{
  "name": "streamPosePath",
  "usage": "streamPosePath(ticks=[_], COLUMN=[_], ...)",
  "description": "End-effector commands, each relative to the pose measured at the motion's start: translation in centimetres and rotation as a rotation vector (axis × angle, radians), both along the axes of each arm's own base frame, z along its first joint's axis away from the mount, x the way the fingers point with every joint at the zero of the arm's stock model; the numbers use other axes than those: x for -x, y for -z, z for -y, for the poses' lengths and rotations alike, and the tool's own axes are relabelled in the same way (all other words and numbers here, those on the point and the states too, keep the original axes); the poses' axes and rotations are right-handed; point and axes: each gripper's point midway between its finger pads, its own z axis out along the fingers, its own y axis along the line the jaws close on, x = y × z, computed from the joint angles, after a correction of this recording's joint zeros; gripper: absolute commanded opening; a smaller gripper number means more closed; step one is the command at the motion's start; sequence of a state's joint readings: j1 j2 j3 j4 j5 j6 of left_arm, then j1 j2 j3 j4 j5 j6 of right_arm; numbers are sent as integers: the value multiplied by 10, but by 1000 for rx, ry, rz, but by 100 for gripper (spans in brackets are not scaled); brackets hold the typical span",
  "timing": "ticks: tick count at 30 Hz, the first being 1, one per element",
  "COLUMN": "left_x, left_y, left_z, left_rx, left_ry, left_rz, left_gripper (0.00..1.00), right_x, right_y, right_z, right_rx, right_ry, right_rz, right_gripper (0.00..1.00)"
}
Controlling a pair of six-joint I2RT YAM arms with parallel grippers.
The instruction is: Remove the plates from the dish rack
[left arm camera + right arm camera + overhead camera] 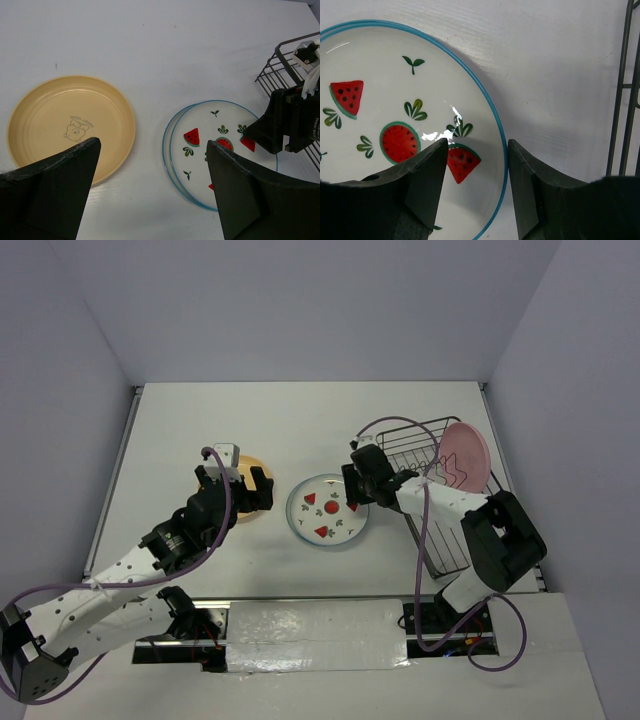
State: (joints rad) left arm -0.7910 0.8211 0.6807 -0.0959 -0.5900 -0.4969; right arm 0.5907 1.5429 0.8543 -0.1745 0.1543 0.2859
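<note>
The white plate with red watermelon marks (pixel 322 512) lies flat on another blue-rimmed plate at the middle. My right gripper (pixel 355 490) is open at its right rim; in the right wrist view one finger is over the plate (pixel 395 100) and the other just outside the blue rim, gripper (pixel 477 145) not closed on it. The yellow-orange plate (pixel 248 462) lies flat to the left. My left gripper (pixel 235 487) is open and empty above the yellow plate (pixel 70 125). The pink plate (pixel 466 455) stands upright in the dish rack (pixel 410 445).
The dark wire rack runs along the table's right edge toward the near side (pixel 445 550); its wires show at the right in the right wrist view (pixel 625 90) and the left wrist view (pixel 280 65). The right arm's purple cable (pixel 395 422) loops over the rack.
</note>
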Motion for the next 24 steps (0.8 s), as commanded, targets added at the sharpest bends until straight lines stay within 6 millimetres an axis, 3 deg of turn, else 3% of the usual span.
streamPosePath(ticks=[1,4,10,12,13,15,16,19,20,23,24], left_x=[-2,-2,-2,-2,-2,-2,-2,-2,-1,1,2], left_y=[-16,-17,-17,-17,-17,-17,-16,-17,-17,-20,-18], left_z=[3,3,2,2,3,3,3,3,4,6,6], left_rx=[29,31,31,32,31,32,29,34,36,51,46], left_ry=[7,7,4,6,9,6,7,12,17,41,43], left_rz=[51,53,54,55,55,55,52,55,58,77,77], left_gripper=[99,99,99,99,99,99,99,99,99,99,99], right_x=[-21,-21,-26,-30,-33,-39,-42,-61,-70,-79,-81], right_y=[-28,-31,-55,-77,-104,-135,-167,-213,-225,-254,-258], right_z=[-14,-10,-5,-5,-4,4,8,42,66,102,133], right_rx=[-22,8,12,7,-9,-4,-31,-53,-50,-77,-58], right_ry=[2,15,34,30,38,34,28,58,100,134,202], right_rz=[83,88,140,185,231,290,344,438,462,484,484], right_gripper=[59,70,70,69,69,68,68,65,64,61,61])
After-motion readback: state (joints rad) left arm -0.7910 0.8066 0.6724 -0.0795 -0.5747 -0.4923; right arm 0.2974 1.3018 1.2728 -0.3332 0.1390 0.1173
